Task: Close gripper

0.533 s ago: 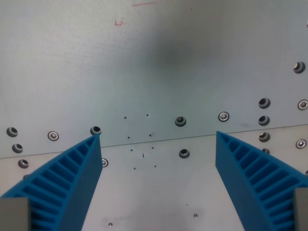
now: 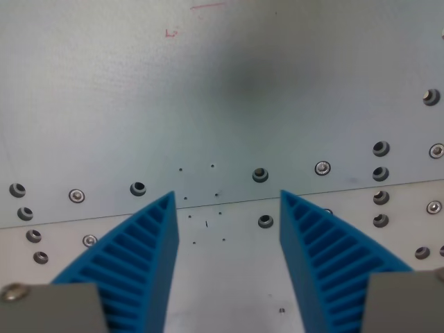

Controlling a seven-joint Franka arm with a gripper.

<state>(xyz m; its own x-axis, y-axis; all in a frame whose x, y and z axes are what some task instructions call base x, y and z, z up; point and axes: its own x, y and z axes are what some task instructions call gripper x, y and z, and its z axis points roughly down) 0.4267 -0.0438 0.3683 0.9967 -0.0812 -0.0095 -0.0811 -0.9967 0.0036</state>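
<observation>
The pincer (image 2: 227, 198), its blue ribbed fingers (image 2: 142, 250) pointing up-frame, stands spread above the metal plate (image 2: 222, 104).

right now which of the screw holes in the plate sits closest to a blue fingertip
The dark hole just left of the right-hand blue fingertip, below the plate seam. The others lie farther out or above the seam.
</observation>
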